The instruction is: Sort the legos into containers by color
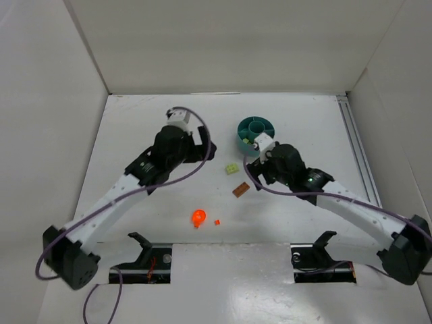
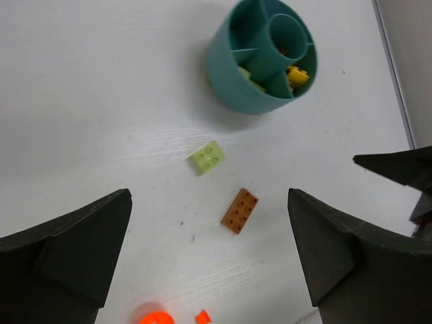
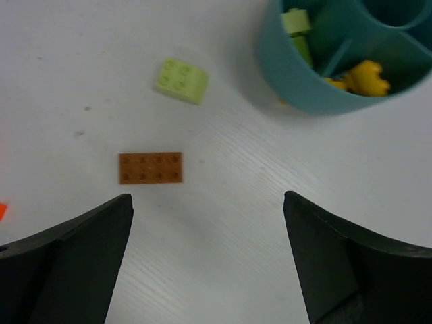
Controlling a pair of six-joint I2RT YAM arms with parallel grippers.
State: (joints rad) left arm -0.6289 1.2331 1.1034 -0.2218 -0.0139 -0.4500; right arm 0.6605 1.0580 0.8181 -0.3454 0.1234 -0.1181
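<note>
I'm looking down on the white table [image 1: 135,121]. The left arm [image 1: 115,202] reaches up and to the right and the right arm [image 1: 351,206] angles in toward 10 o'clock.

The round teal tub [image 1: 243,140] stands at about 1 o'clock from the table's middle, and the right wrist is just at its 5 o'clock side.

On my left wrist feed, the left gripper [image 2: 209,196] has its jaws spread wide with the brown brick in view between them. The right gripper [image 3: 207,197] is also wide apart and holds nothing.

Four legos lie loose on the table:
- The brown brick [image 1: 241,190] lies flat at 6 o'clock from the tub.
- The pale green brick [image 1: 231,168] sits just at the brown brick's 11 o'clock, apart from it.
- The round orange piece [image 1: 198,217] sits at 7 o'clock from the brown brick, well apart.
- The tiny orange-red bit [image 1: 217,222] is near the round orange piece's 3 o'clock.

Inside the tub, the right wrist view shows pale green pieces [image 3: 295,23] in one wedge section. A yellow piece [image 3: 364,75] lies in the neighbouring wedge, across a divider.
</note>
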